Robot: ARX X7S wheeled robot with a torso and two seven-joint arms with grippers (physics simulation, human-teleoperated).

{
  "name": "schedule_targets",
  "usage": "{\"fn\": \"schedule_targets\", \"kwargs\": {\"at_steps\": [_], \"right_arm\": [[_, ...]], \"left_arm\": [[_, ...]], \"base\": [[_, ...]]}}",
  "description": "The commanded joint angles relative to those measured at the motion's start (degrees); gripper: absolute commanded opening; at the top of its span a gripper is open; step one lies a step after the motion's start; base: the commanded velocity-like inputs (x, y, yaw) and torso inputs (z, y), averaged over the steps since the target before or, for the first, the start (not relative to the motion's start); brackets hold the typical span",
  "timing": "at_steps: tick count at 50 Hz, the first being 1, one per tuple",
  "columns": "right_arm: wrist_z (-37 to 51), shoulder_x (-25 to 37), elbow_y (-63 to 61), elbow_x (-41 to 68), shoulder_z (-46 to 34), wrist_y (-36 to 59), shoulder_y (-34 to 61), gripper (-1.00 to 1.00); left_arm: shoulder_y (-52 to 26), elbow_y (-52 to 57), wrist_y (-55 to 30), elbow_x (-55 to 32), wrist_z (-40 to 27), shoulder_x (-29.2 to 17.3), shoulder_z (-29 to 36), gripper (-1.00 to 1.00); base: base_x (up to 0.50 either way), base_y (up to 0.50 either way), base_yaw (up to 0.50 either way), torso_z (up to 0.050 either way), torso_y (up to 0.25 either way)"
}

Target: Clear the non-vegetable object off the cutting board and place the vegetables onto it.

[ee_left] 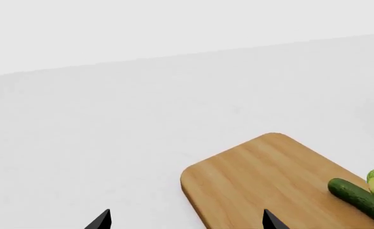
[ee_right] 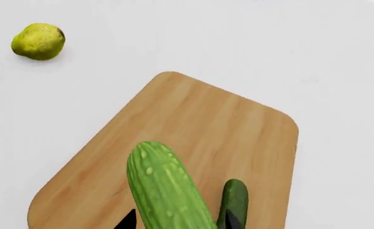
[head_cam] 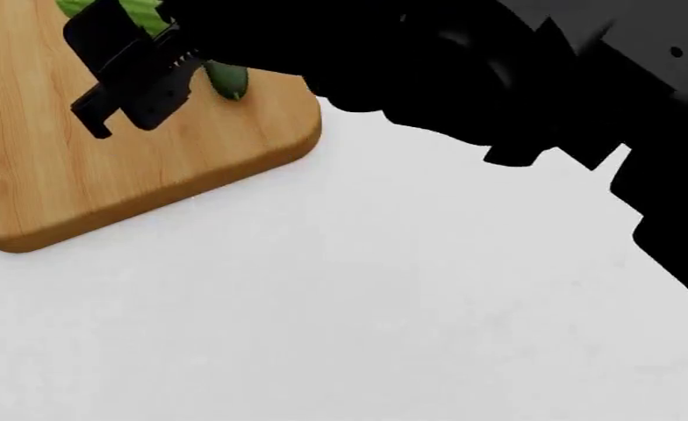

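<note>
On the cutting board [ee_right: 193,138] lies the dark green cucumber; the light green one is held above it by the right gripper. The light green cucumber [ee_right: 164,188] is fat and bumpy. The dark green cucumber [ee_right: 234,202] is thin.

The pear [ee_right: 38,41] is off the board, on the white table [ee_right: 327,57], well apart from the veg. It sits past the far corner of the board in the R wrist view.

The right gripper [ee_right: 177,220] is over the board, w/ the fat cucumber between its two black tips. Only the tips show at the pic's edge, but it's holding the cucumber. In the head view the R arm is a big dark shape reaching over the board, and its gripper covers most of the veg.

The left gripper [ee_left: 187,220] hangs near the board's end w/ its two black tips set wide apart and nothing between them. One tip is over the table, one over the wood. From this side the yellowish cut end of the fat cucumber shows next to the dark one.
</note>
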Motion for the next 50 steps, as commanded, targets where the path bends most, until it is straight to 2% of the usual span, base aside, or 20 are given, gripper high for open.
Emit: {"fn": "schedule_targets", "kwargs": {"at_steps": [1, 19, 47, 48, 50], "right_arm": [[-3.6, -7.0, 7.7, -5.0, 1.3, -4.2, -3.9, -1.0], [-3.9, -11.9, 12.5, -5.6, 1.0, -6.8, -8.5, -1.0], [-3.6, -11.2, 9.9, -4.7, 0.6, -5.4, -10.2, -1.0], [-3.5, -11.1, 9.9, -4.8, 0.7, -5.4, -10.0, 1.0], [-3.3, -11.0, 9.7, -4.6, 0.8, -5.2, -9.8, 1.0]], "left_arm": [[0.9, 0.0, 0.8, 0.5, 1.6, 0.4, -1.7, 1.0], [2.9, 0.2, 1.8, 0.5, 2.4, -0.9, -3.2, 1.0], [3.0, 0.3, 2.2, -0.1, 2.3, -1.9, -3.6, 1.0], [3.0, 0.4, 2.2, -0.1, 2.2, -1.9, -3.6, 1.0], [3.0, 0.4, 2.2, -0.2, 2.1, -1.9, -3.5, 1.0]], "base": [[0.0, 0.0, 0.0, 0.0, 0.0], [0.0, 0.0, 0.0, 0.0, 0.0], [0.0, 0.0, 0.0, 0.0, 0.0], [0.0, 0.0, 0.0, 0.0, 0.0], [0.0, 0.0, 0.0, 0.0, 0.0]]}}
